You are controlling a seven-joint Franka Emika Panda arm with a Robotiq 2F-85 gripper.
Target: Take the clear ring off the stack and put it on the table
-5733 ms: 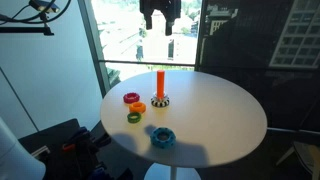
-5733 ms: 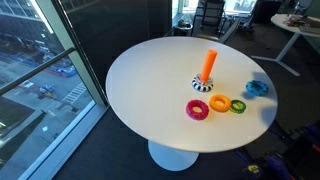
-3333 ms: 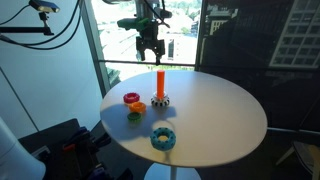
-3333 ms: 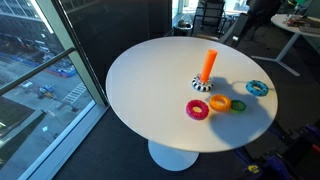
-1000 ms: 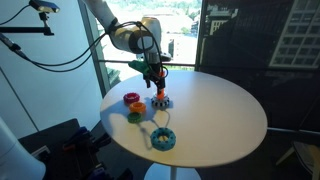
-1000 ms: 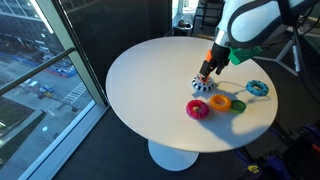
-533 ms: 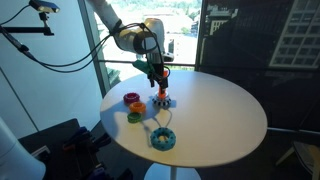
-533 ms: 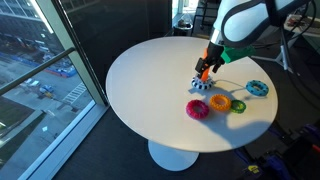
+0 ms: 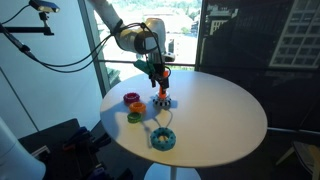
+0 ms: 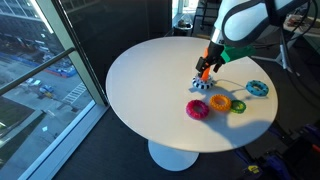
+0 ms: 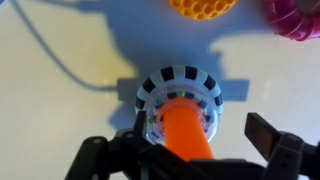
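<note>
The stack is an orange peg [image 9: 160, 88] [image 10: 204, 72] on a dark, white-striped round base [image 11: 185, 88] on the white table [image 9: 225, 115] [image 10: 145, 85]. In the wrist view the peg [image 11: 186, 128] rises toward the camera. The clear ring [image 11: 153, 119] lies low around it as a pale see-through rim on the base. My gripper [image 9: 158, 72] [image 10: 208, 62] [image 11: 195, 135] is open, lowered over the peg, with one finger on each side. It holds nothing.
Loose rings lie on the table near the stack: a pink-red one [image 9: 131, 98] [image 10: 197, 109], an orange one [image 9: 137, 106] [image 10: 219, 103] [image 11: 203, 7], a green one [image 9: 134, 117] [image 10: 238, 105] and a blue one [image 9: 162, 138] [image 10: 257, 88]. Windows stand behind the table.
The arm came down from high above the table to the peg. Over the last second the gripper sank slightly around the peg; the rings have not moved.
</note>
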